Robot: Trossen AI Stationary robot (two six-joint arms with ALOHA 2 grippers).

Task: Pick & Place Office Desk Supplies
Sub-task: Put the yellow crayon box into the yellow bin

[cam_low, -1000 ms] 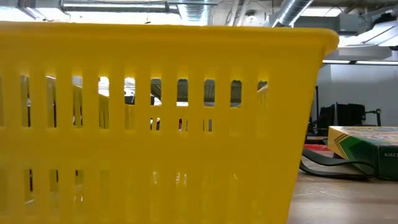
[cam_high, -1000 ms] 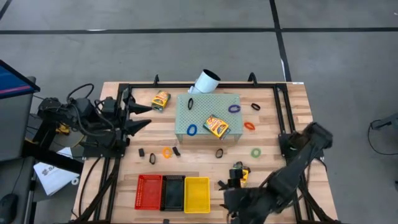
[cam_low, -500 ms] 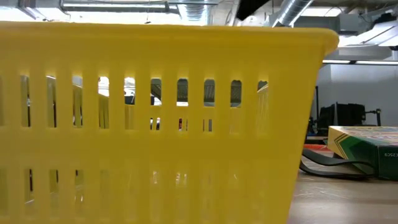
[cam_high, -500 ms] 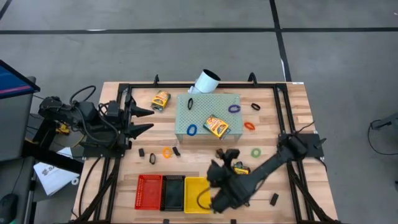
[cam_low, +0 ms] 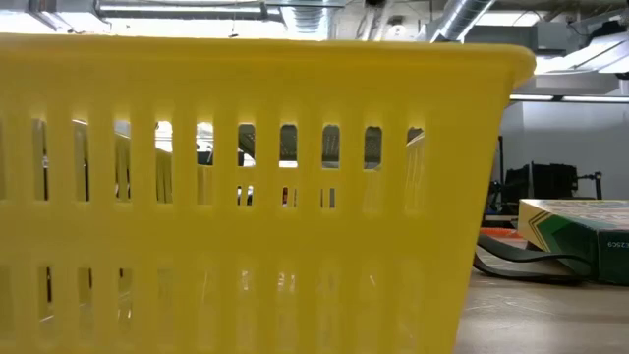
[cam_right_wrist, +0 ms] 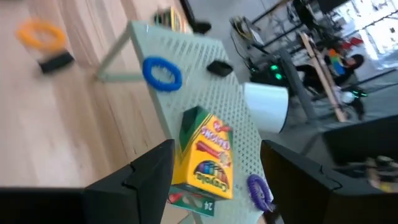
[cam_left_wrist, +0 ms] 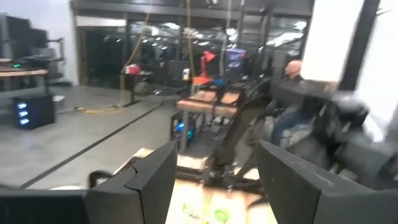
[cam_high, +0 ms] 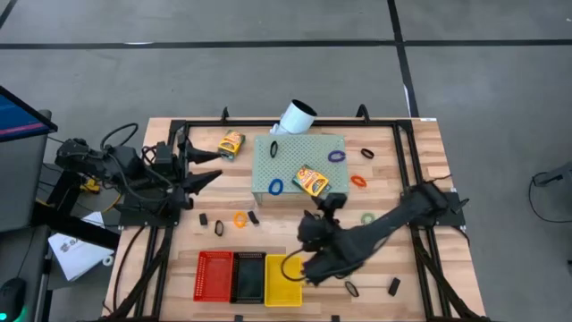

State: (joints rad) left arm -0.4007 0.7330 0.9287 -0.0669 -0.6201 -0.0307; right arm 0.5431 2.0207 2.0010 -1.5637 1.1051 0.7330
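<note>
Yellow-orange crayon box (cam_right_wrist: 205, 155) on green block, just ahead of released right tool (cam_right_wrist: 214, 180).

Overhead camera looks straight down on the whole table (cam_high: 420, 143); the low one sits tight against the yellow basket (cam_low: 256, 197) — also seen from above, at the table's near edge.

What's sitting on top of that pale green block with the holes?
On the green block: a crayon box, a blue loop, a small black clip. Whatever is under the block cannot be seen.
</note>
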